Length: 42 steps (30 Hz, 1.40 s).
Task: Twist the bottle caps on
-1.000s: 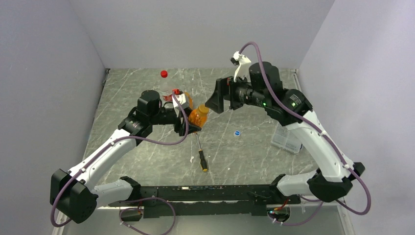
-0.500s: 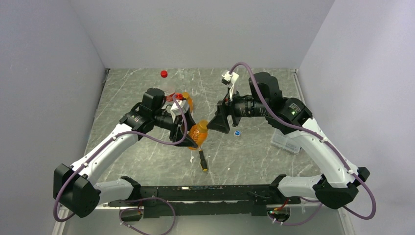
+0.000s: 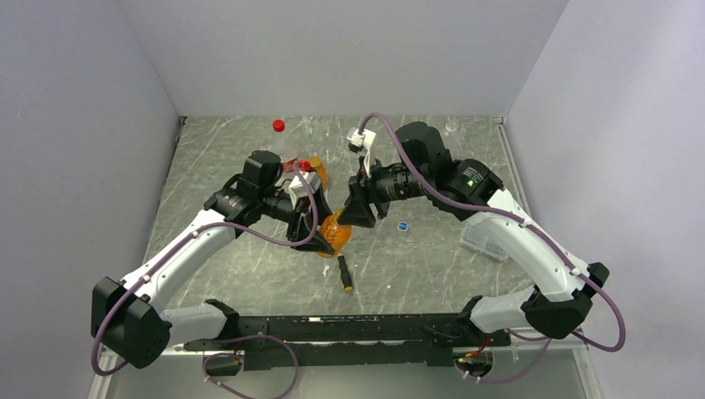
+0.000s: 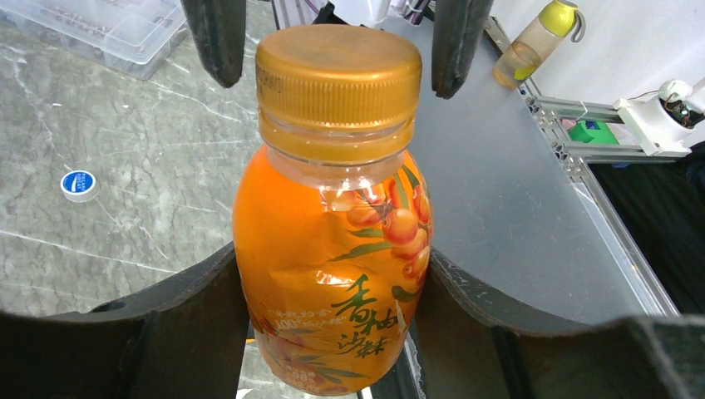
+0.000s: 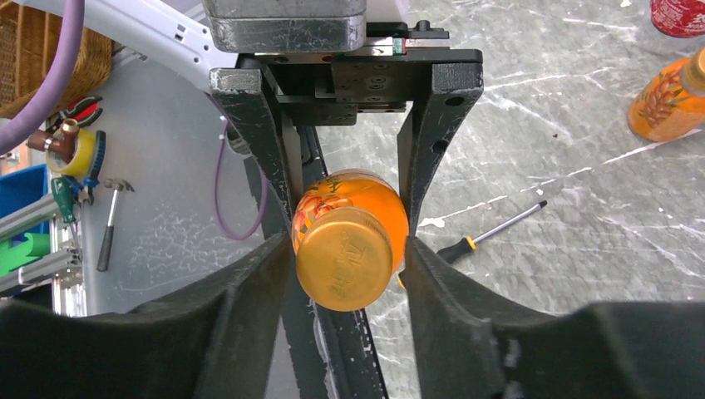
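Note:
A squat amber-orange bottle (image 3: 335,229) (image 4: 332,274) is held tilted above the table, my left gripper (image 3: 320,233) (image 4: 332,266) shut on its body. Its orange cap (image 4: 338,79) (image 5: 343,259) sits on the neck and points at the right arm. My right gripper (image 3: 353,216) (image 5: 349,249) straddles that cap, jaws open. The left finger is almost against the cap and a thin gap shows on the right. A blue cap (image 3: 403,225) (image 4: 78,184) lies on the table. A red cap (image 3: 278,125) sits on a clear bottle at the back.
A second amber-orange bottle (image 3: 318,173) (image 5: 669,100) and a clear bottle (image 3: 287,158) stand behind the left arm. A screwdriver (image 3: 342,270) (image 5: 490,229) lies below the held bottle. A clear plastic box (image 3: 486,237) sits at the right and a tiny clear bottle (image 3: 451,126) at the back right.
My right arm has swung left and down onto the bottle's cap, its jaws narrowing from wide open. The left arm has brought the bottle slightly nearer.

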Motion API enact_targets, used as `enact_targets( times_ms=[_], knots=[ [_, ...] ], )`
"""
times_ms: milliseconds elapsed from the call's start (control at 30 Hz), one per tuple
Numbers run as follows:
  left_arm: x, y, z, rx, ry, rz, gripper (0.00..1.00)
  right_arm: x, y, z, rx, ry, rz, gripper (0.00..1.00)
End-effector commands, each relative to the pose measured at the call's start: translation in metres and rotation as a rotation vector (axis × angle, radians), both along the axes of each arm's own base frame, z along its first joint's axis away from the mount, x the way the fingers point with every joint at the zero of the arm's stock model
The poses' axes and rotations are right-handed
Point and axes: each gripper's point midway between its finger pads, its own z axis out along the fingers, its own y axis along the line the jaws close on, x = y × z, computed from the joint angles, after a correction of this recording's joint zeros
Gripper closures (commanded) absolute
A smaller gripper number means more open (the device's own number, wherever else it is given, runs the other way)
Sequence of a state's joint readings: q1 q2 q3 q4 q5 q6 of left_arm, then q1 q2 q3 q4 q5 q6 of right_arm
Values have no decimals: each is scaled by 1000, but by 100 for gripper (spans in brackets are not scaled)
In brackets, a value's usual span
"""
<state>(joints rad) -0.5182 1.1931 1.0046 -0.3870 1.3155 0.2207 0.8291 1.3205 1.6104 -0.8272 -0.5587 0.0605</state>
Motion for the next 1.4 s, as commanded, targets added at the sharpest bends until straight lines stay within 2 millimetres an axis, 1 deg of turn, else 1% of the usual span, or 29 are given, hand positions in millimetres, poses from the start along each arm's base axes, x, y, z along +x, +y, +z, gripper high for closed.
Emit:
enact_targets(
  times_ms=[0, 100, 167, 233, 367, 467, 567, 700, 800, 900, 1000, 1100, 1167, 1233, 1267, 1300, 1333, 1367],
  knots=[
    [-3, 1, 13, -42, -45, -27, 100, -4, 3, 21, 36, -53, 28, 51],
    [2, 0, 13, -31, -67, 8, 100, -3, 4, 17, 19, -35, 20, 59],
    [9, 0, 14, -23, -90, 45, 100, -3, 5, 12, 4, -15, 14, 60],
    [19, -2, 16, -16, -124, 105, 100, -1, 5, 7, -15, 12, -10, 63],
    [35, -3, 23, -29, -184, 203, 100, 4, 4, 0, -42, 49, -57, 63],
    [39, -3, 24, -32, -195, 224, 100, 8, 3, 0, -48, 53, -95, 62],
    [47, -3, 23, -18, -206, 268, 100, 12, 2, -2, -67, 76, -130, 66],
    [69, 1, 27, 0, -258, 397, 100, 26, 3, -12, -114, 142, -244, 74],
    [91, 7, 35, 8, -315, 526, 100, 38, 5, -23, -151, 206, -343, 76],
    [113, 15, 48, -2, -375, 661, 100, 54, 9, -30, -167, 276, -461, 79],
    [137, 28, 62, -16, -442, 814, 100, 71, 16, -40, -174, 328, -556, 81],
    [150, 39, 66, -2, -471, 909, 100, 84, 26, -42, -146, 356, -609, 82],
    [153, 43, 68, 3, -484, 931, 100, 92, 30, -41, -134, 358, -645, 83],
    [152, 42, 67, 10, -493, 919, 100, 98, 31, -35, -110, 344, -666, 81],
    [149, 42, 63, 22, -487, 905, 100, 100, 30, -30, -96, 331, -677, 77],
    [145, 41, 59, 33, -482, 885, 100, 103, 28, -23, -77, 314, -683, 73],
    [139, 39, 54, 41, -473, 849, 100, 105, 24, -15, -59, 292, -692, 65],
    [130, 36, 48, 45, -457, 804, 100, 107, 19, -3, -34, 260, -695, 58]
  ],
)
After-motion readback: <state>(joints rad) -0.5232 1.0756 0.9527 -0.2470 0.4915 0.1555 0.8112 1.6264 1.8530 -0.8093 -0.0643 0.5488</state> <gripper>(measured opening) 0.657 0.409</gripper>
